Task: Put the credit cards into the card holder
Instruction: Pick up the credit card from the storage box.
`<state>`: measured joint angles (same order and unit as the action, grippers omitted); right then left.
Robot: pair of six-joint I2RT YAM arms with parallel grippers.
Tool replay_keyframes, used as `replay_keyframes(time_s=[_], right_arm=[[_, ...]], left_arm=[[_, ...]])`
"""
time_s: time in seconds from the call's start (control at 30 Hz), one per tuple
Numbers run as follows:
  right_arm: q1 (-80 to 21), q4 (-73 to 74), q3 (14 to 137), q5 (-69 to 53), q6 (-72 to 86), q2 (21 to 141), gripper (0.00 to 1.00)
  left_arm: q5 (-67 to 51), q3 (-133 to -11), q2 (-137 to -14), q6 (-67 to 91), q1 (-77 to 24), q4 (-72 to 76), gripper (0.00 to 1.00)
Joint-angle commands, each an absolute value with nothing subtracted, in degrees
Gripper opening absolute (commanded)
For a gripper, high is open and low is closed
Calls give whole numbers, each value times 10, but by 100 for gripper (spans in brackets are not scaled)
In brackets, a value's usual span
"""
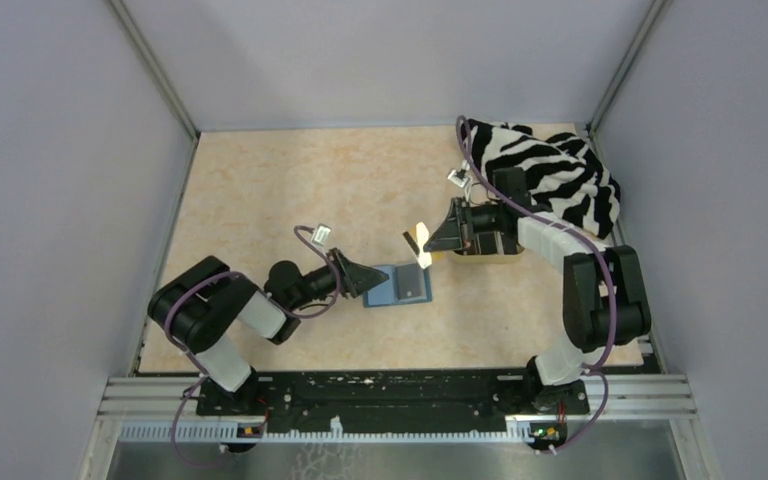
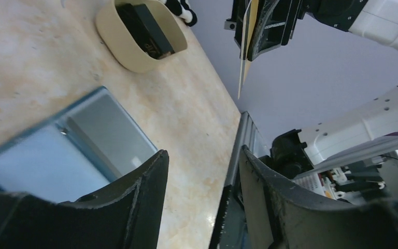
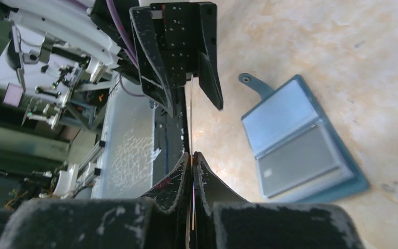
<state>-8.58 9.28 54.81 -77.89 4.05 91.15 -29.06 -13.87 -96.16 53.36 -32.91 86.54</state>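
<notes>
The teal card holder (image 1: 403, 285) lies open and flat on the table; it also shows in the left wrist view (image 2: 77, 148) and the right wrist view (image 3: 295, 140). My left gripper (image 1: 372, 277) is open and empty at the holder's left edge (image 2: 202, 158). My right gripper (image 1: 432, 242) is shut on an orange-gold credit card (image 1: 418, 243), held on edge above the table just behind the holder. The card is a thin line in the right wrist view (image 3: 192, 119) and in the left wrist view (image 2: 245, 49). Black credit cards (image 2: 146, 28) lie in the tan tray.
The tan oval tray (image 2: 115, 44) (image 1: 505, 257) stands under my right arm. A zebra-striped cloth (image 1: 550, 170) lies at the back right corner. Grey walls close the table on three sides. The metal rail (image 1: 400, 395) runs along the near edge.
</notes>
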Motion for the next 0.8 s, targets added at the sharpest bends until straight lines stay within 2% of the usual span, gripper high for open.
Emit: replay_keyframes(time_s=[0.0, 0.17, 0.5, 0.63, 0.7, 0.77], right_arm=[[-141, 69, 557, -812, 23, 898, 0], [-176, 159, 584, -799, -73, 894, 0], [-229, 209, 594, -769, -131, 896, 0], [-244, 229, 599, -756, -153, 904, 0], [-252, 251, 606, -746, -175, 908, 0], [-256, 275, 615, -738, -192, 913, 0]], left_arm=[[-224, -136, -951, 571, -376, 1026, 58], [-218, -144, -925, 547, -384, 1026, 57], [-286, -167, -906, 523, -389, 1022, 43], [-305, -176, -898, 518, -389, 1004, 30], [-318, -180, -894, 512, -390, 989, 19], [-330, -181, -891, 504, -389, 982, 0]])
